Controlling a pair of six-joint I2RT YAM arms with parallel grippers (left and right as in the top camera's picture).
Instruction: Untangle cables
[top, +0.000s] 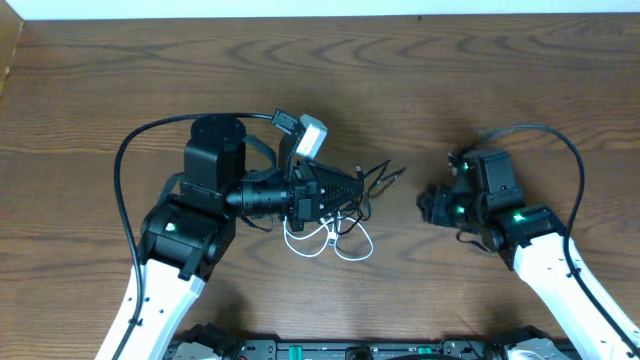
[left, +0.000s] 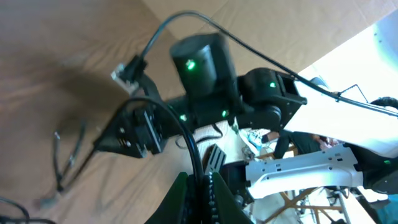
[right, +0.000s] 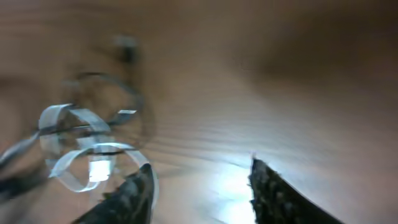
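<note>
The cables lie tangled at the table's middle. The white cable forms loops just below my left gripper. The thin black cable runs out to the right of it. In the left wrist view my left gripper is shut on a black cable that arcs up from the jaws, with more of it lying on the wood. My right gripper stands to the right, apart from the tangle. In the blurred right wrist view the right gripper is open over bare wood, the white cable at its left finger.
Thick black wires run along both arms. The brown wooden table stretches back to a pale wall edge. The arm bases sit at the front edge.
</note>
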